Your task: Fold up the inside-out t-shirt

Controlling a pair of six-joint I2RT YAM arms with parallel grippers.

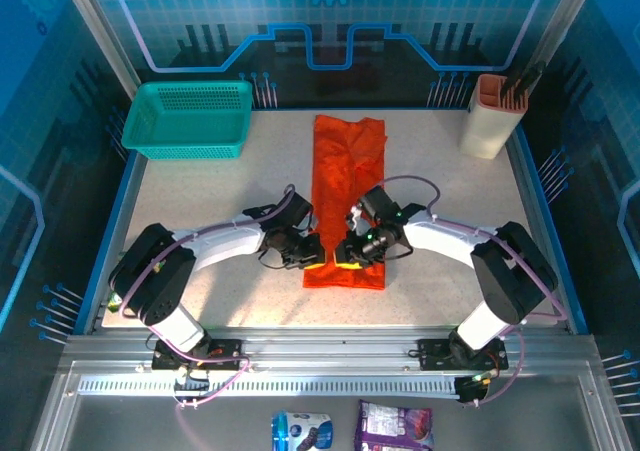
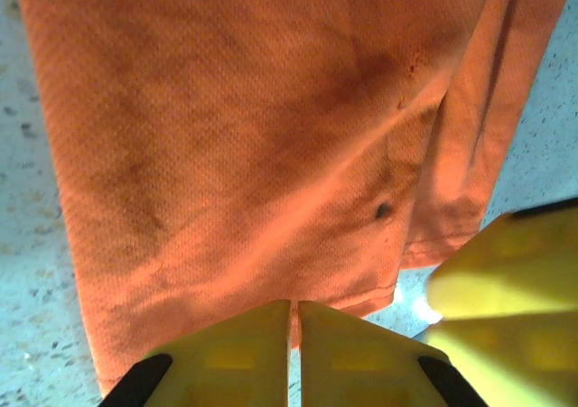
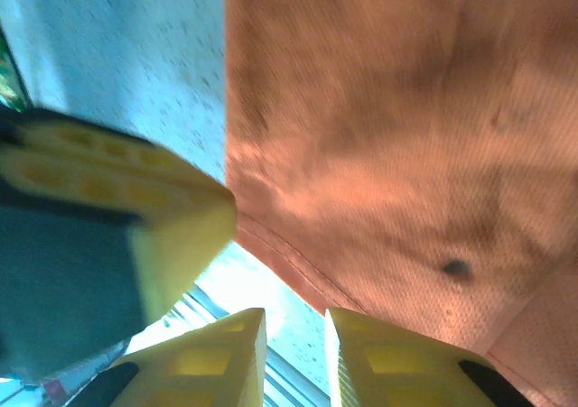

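On the speckled table (image 1: 200,201), the inside-out t-shirt (image 1: 345,181) is seen whole from above, laid as a long strip. Closer, the left gripper (image 2: 294,312) is shown nearly closed above its near hem, the right gripper (image 3: 293,321) narrowly parted. Blue panels (image 1: 60,61) enclose the table.

Orange-red t-shirt (image 1: 345,186), seemingly folded lengthwise

Top looks down; close wrist views seemingly share t-shirt (image 1: 345,176).
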